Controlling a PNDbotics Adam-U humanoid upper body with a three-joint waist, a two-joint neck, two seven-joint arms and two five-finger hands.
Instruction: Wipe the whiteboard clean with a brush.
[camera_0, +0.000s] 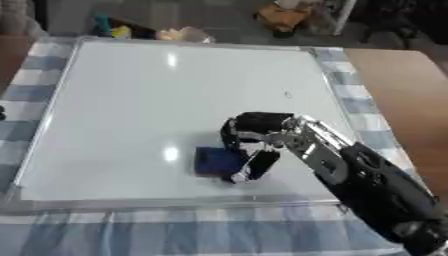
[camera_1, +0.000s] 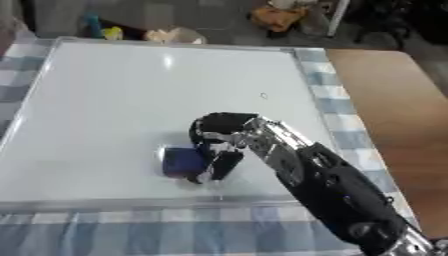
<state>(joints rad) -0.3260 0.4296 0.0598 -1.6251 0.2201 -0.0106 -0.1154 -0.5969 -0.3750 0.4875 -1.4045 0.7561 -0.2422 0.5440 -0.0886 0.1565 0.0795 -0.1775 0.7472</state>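
Observation:
A large whiteboard (camera_0: 157, 100) lies flat on the table, its surface white with only a tiny mark (camera_0: 286, 94) toward the right. A small dark blue brush (camera_0: 213, 161) rests on the board's near part. My right hand (camera_0: 254, 136) comes in from the lower right and sits over the brush's right side, fingers curled down around it and thumb against its near edge. The left hand shows in neither view.
A blue and white checked cloth (camera_0: 175, 230) lies under the board. Bare wooden table (camera_0: 402, 90) runs along the right. Small colourful objects (camera_0: 188, 34) lie past the board's far edge.

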